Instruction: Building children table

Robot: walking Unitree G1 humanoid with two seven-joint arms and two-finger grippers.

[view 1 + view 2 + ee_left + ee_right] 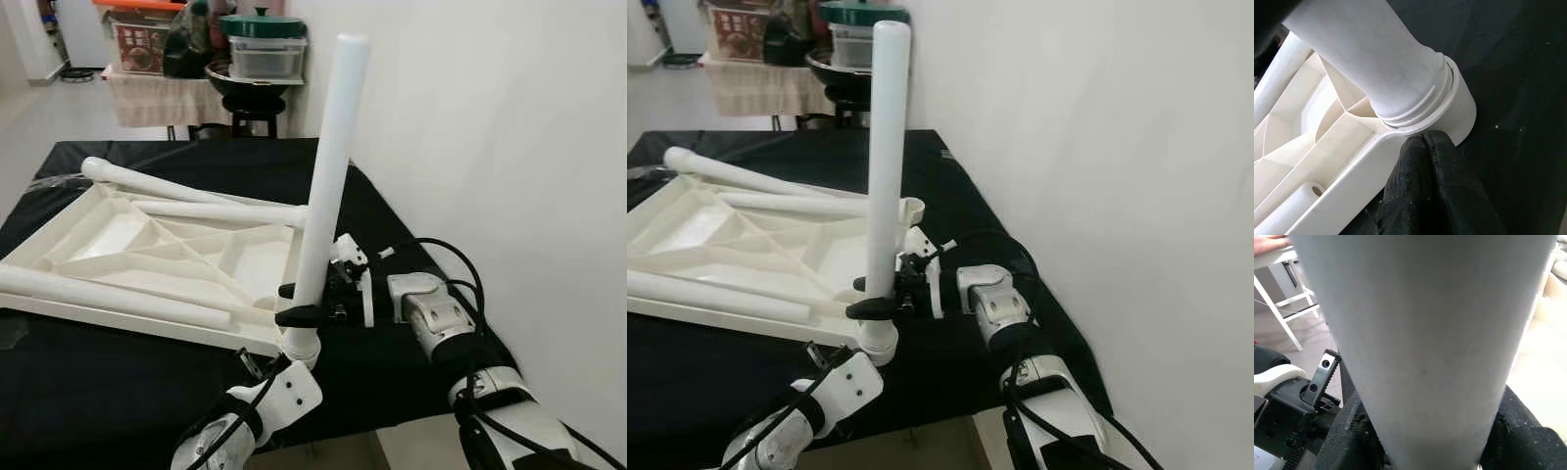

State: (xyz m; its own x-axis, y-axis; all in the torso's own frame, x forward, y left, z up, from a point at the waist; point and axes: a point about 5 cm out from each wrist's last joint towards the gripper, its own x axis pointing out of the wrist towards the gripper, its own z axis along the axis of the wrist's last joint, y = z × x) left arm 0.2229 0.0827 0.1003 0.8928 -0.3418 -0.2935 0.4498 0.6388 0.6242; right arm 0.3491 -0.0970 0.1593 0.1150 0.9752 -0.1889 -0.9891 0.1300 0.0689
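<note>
Table leg point(328, 166) upright, clamped in right gripper point(299, 304) jaws.

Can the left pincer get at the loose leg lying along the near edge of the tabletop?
Probably yes: the loose leg lies uncovered, left of the left pincer, with nothing between.

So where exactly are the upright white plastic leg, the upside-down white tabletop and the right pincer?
Upright white plastic leg point(328, 166): left eye view, mid-shaft.
Upside-down white plastic tabletop point(127, 235): left eye view, ribbed underside.
Right pincer point(299, 304): left eye view, between its black fingertips, clamped round the leg.
</note>
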